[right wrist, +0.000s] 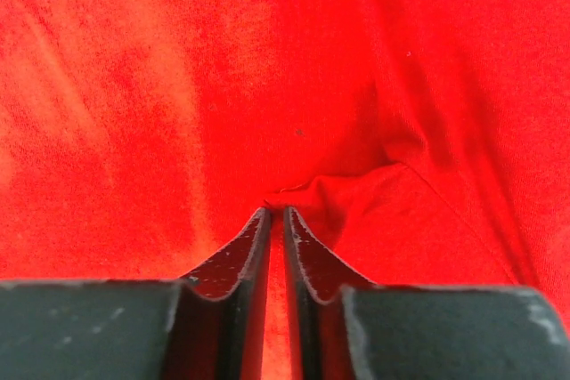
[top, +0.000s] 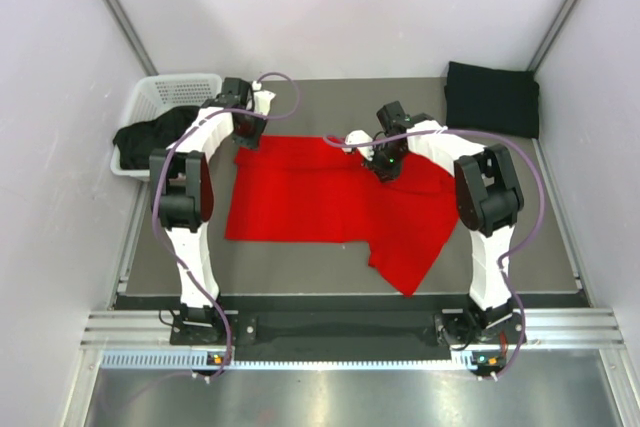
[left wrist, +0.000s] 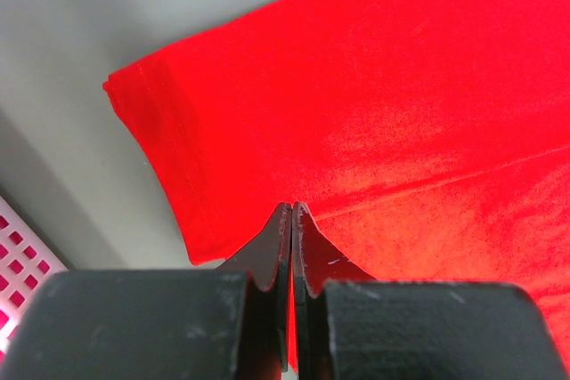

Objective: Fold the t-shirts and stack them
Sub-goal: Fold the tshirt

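Plainly both pairs of fingers are clenched on the one red t-shirt: the left gripper pinches its hem near a corner, the right gripper a puckered fold. Soft and limp, it will sag, so edges are the sound holds. Beyond the right fingers lies one folded black t-shirt. Beside the left fingers, one basket holds black cloth, perhaps one shirt.

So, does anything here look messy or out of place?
Slightly. The red t-shirt lies lopsided on the table, with one part jutting towards the arms on the right. At the left, black cloth spills over the rim of the white basket.
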Robot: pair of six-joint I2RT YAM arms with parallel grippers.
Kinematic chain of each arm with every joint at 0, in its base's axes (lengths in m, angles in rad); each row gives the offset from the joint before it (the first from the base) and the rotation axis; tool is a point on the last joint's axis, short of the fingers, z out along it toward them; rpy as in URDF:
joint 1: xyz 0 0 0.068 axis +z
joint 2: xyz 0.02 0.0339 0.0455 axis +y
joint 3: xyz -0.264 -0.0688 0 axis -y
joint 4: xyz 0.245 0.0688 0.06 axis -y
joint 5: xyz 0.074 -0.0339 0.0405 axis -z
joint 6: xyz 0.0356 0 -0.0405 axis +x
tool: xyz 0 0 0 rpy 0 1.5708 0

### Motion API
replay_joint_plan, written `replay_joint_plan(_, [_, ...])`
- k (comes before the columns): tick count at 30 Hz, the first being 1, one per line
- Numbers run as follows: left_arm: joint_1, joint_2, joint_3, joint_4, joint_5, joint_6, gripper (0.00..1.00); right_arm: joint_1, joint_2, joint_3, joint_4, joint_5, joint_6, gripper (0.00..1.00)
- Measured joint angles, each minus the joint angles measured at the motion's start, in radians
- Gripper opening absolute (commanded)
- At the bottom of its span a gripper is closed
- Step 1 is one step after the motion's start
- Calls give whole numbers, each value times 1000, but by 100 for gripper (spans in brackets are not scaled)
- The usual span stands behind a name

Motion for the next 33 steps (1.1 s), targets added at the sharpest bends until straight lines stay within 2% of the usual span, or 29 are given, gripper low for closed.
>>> replay_joint_plan(14, [0, -3, -1, 5, 1, 0, 1, 30, -113, -2, -37, 11, 10, 8])
replay_joint_plan(15, [0, -3, -1, 5, 1, 0, 1, 32, -116, -2, -39, 11, 10, 9])
replay_joint_plan(16, [0, -3, -1, 5, 0, 0, 1, 34, -116, -3, -40, 11, 11, 19])
replay_joint_plan(19, [0, -3, -1, 5, 0, 0, 1, 37, -116, -15, -45, 14, 23, 32])
replay_joint_plan(33, [0, -3, -1, 5, -3, 0, 1, 37, -65, -41, -29, 22, 37, 33])
